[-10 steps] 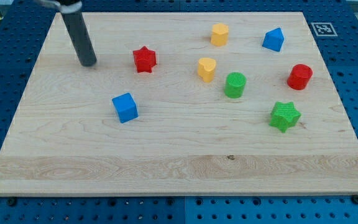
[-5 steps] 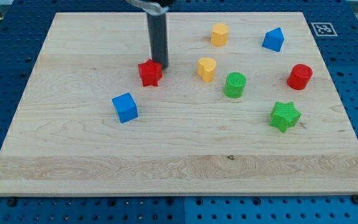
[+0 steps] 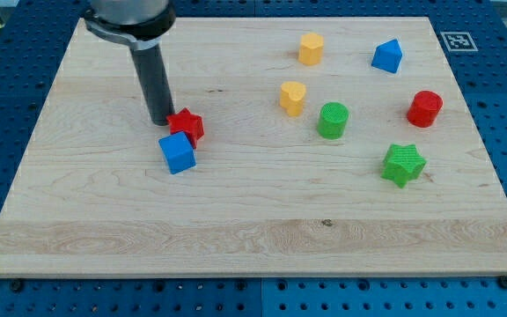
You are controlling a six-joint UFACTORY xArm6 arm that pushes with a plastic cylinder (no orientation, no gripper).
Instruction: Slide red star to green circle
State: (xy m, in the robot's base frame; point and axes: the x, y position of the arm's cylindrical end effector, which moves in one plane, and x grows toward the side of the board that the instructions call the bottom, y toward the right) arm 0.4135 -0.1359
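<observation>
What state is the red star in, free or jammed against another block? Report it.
Jammed. The red star touches the blue cube just below it, with my tip pressed at its left side. The green circle sits right of centre.

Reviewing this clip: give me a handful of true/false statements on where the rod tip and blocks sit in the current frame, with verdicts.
1. My tip sits just to the view's left of the red star block. True.
2. The red star block touches the green cylinder block. False: they are well apart, with the yellow heart-shaped block nearer the cylinder.
3. The blue cube block lies right below the red star. True.
4. The green star block is at the view's top left. False: lower right.
</observation>
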